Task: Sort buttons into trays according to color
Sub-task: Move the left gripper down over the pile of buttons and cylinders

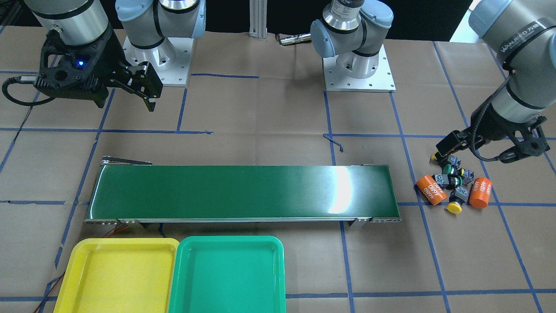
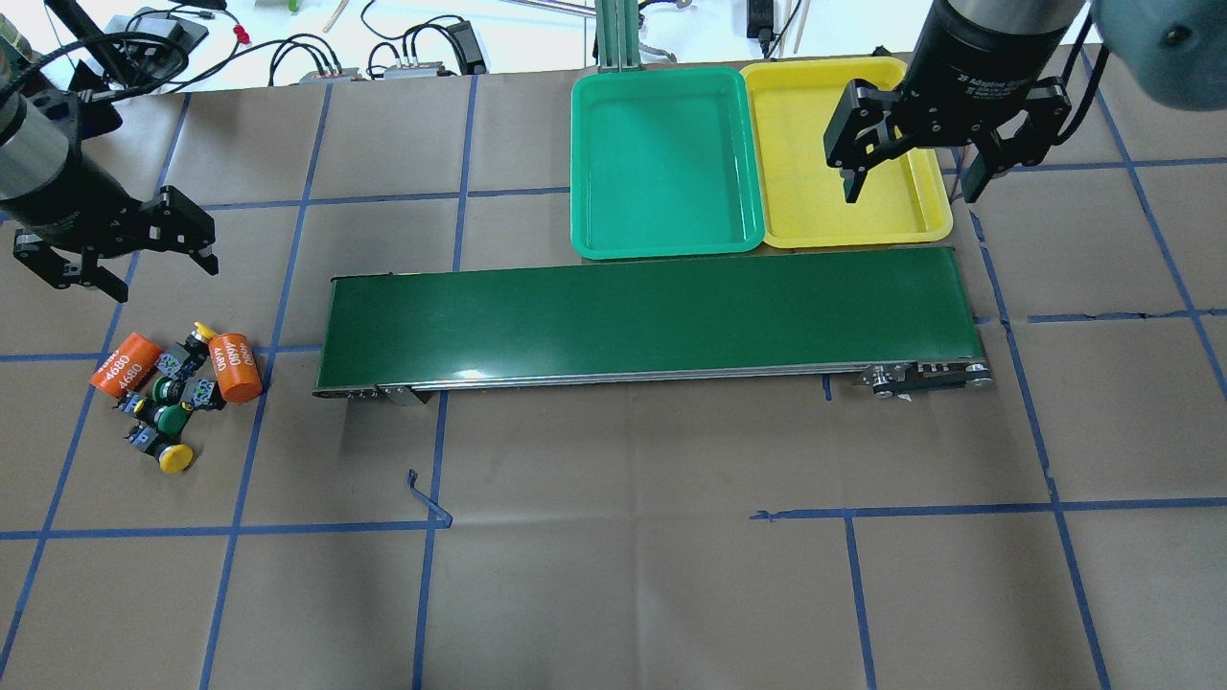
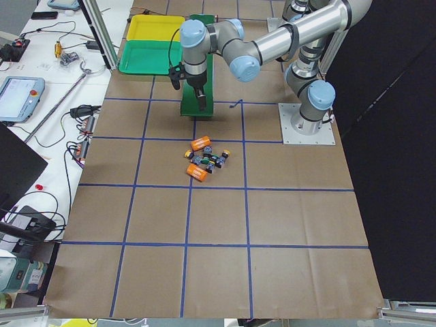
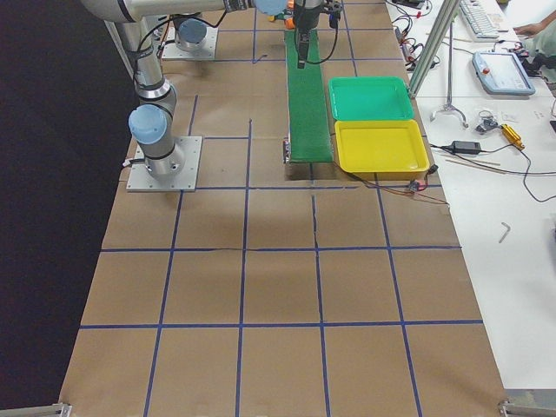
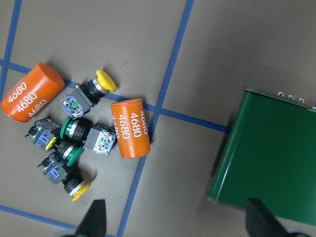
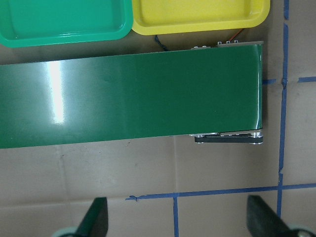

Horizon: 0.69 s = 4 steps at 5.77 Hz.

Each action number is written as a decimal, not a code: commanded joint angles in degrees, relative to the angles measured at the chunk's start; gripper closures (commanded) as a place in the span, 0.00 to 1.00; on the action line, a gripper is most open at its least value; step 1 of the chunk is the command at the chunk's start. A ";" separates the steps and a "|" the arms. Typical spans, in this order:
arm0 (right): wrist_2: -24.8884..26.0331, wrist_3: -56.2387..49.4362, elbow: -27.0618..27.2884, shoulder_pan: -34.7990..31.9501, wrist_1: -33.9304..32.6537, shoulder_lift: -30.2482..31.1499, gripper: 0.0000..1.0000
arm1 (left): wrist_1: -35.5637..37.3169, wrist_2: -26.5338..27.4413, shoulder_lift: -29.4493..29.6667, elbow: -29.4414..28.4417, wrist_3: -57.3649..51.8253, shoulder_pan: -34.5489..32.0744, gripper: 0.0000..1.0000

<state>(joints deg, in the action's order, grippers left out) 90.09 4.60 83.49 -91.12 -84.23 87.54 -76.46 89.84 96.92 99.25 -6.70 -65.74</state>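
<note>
Nearest: yellow tray [image 1: 117, 278], green tray [image 1: 228, 278], bottom left, front view; claws spread.
Right of belt: buttons [image 1: 451, 182], left claw [image 5: 177, 222] pointing down near them; right claw [image 6: 177, 219] upper left, beyond belt [image 1: 243, 191].

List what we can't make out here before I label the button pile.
- Front-facing: the left gripper covers the buttons nearest the robot.
- Left wrist: buttons overlap, so the exact count is unclear.
- Exterior left: buttons too small to tell cap colours.
- Right wrist: green tray and yellow tray cut off by the top edge.
</note>
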 commanded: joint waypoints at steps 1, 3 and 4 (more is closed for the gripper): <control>-0.01 0.15 0.01 -0.02 0.03 0.00 0.00 | 5.94 0.07 6.32 3.47 0.28 2.18 0.03; -0.01 0.32 0.09 -0.02 0.03 0.00 0.00 | 14.13 0.07 10.64 8.06 0.27 2.72 0.03; -0.09 -0.29 0.01 -0.02 0.03 0.09 0.00 | 14.84 0.86 13.01 8.50 0.72 2.89 0.03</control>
<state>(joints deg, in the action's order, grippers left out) 90.06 4.69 83.53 -91.14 -84.20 87.57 -62.81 90.18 107.91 107.03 -6.35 -63.01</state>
